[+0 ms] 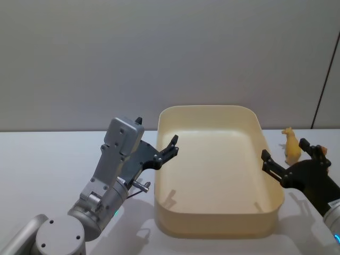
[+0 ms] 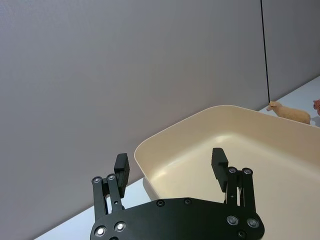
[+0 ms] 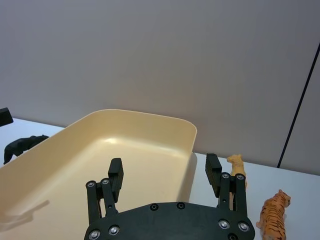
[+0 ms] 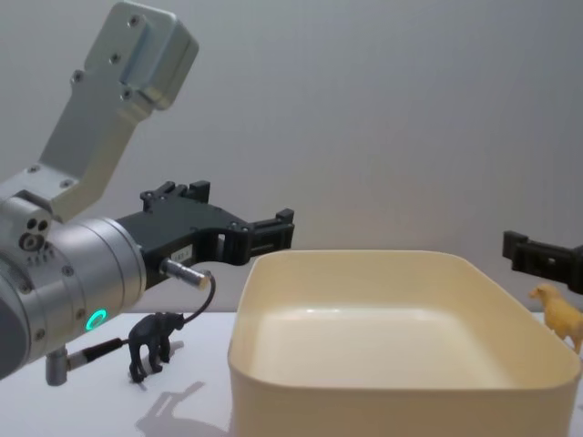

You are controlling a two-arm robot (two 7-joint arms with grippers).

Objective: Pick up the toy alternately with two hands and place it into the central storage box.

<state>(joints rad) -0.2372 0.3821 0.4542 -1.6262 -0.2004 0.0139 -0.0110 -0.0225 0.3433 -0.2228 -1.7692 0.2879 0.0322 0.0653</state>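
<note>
Box [image 1: 218, 223] sits mid-table [image 1: 42, 159], right in front of the robot: big cream-yellow tub, rect. w/ rounded corners, smooth walls, seen side-on from the chest [image 4: 392, 401].

Toys lie outside it. Tan toy [image 1: 289, 141] stands upright just beside the box's right wall, towards the far end; also visible at the chest view's right edge [image 4: 557, 314]. Tiger [image 3: 274, 217] stands near the tan one, apart from it. Black toy [image 4: 153, 341] is on the table left of the box, well apart from the others.

L gripper [image 1: 156, 133] is raised above the box's left rim, fingers spread wide. Its wrist cam [image 2: 170, 161] has one finger over the box interior, the other outside the wall; nothing between them, touching nothing.

R gripper [image 1: 284, 150] is up at the box's right rim, also wide open [image 3: 164, 164]: one finger over the interior, the other over the table side near the tan toy. No contact w/ toy or box that I can make out.
</note>
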